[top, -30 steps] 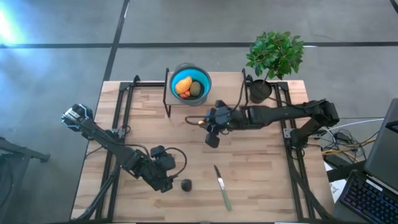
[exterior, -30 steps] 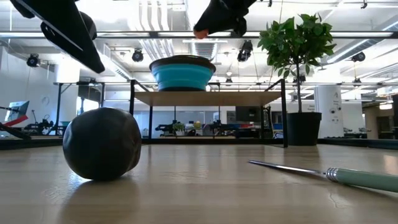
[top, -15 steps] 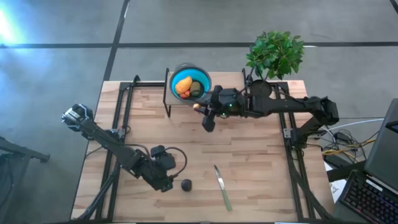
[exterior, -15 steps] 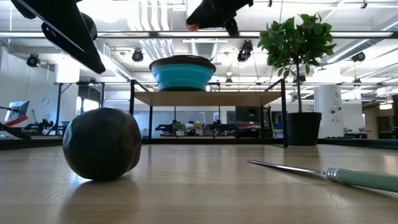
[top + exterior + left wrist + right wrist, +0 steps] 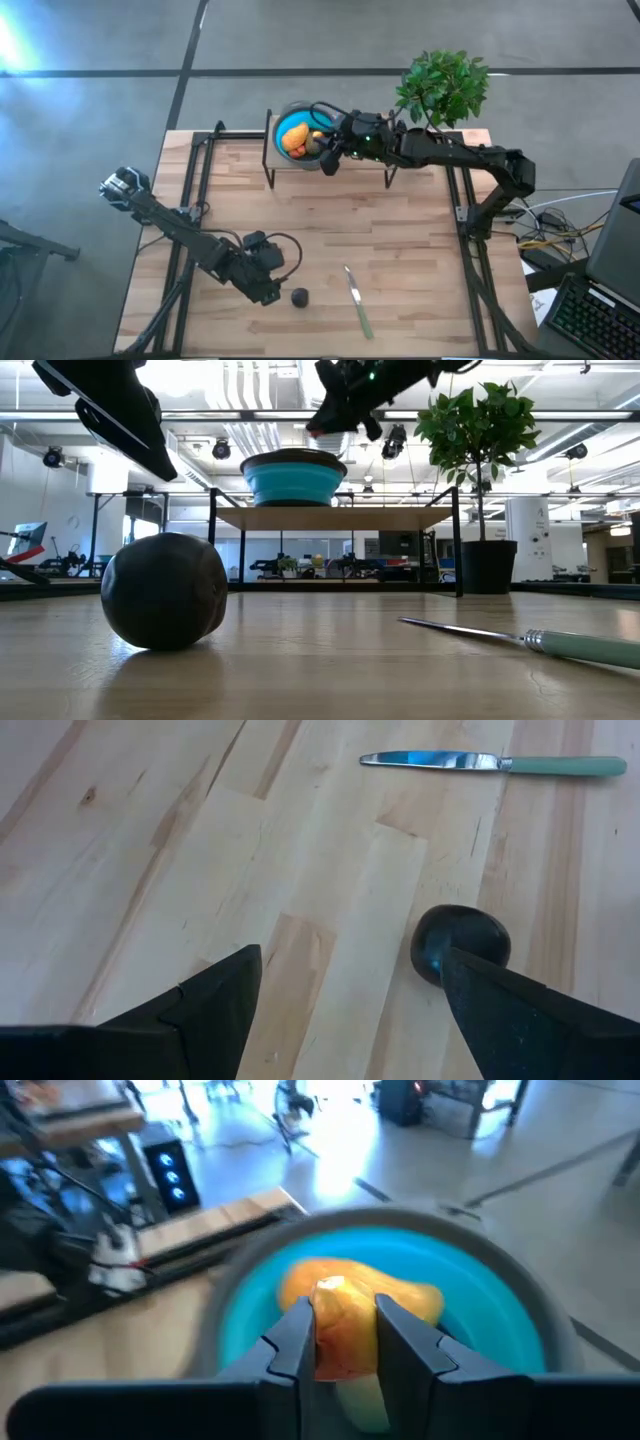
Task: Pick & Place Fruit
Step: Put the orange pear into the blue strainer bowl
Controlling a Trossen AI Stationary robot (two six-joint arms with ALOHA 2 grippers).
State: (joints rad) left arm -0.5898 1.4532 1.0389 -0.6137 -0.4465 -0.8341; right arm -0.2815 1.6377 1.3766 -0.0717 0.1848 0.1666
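My right gripper (image 5: 323,146) (image 5: 340,1342) hangs over the round blue bowl (image 5: 322,124) (image 5: 480,1295) (image 5: 295,480), shut on a tiny orange fruit (image 5: 338,1325). The elongated orange-yellow fruit (image 5: 293,139) (image 5: 405,1295) lies in the bowl, with a bit of the olive-brown one (image 5: 362,1402) showing below the fingers. The black round fruit (image 5: 299,296) (image 5: 462,942) (image 5: 165,590) rests on the table near its near edge. My left gripper (image 5: 266,287) (image 5: 350,1020) hovers open just left of it, touching nothing. The tiny red fruit is in the bowl. My right gripper pinches the tiny orange fruit's two sides (image 5: 325,1342) between its fingers (image 5: 290,1342), which slant down from the table's right side. The fruit is lifted clear, above the inside of the bowl.
The bowl sits on a small raised shelf (image 5: 330,517) at the table's far edge. A potted plant (image 5: 442,90) stands to its right. A green-handled knife (image 5: 357,300) (image 5: 500,763) (image 5: 540,643) lies on the wood right of the black fruit.
My right gripper, still shut on the tiny orange fruit, has travelled from the middle of the table toward the far edge, ending over the blue bowl.
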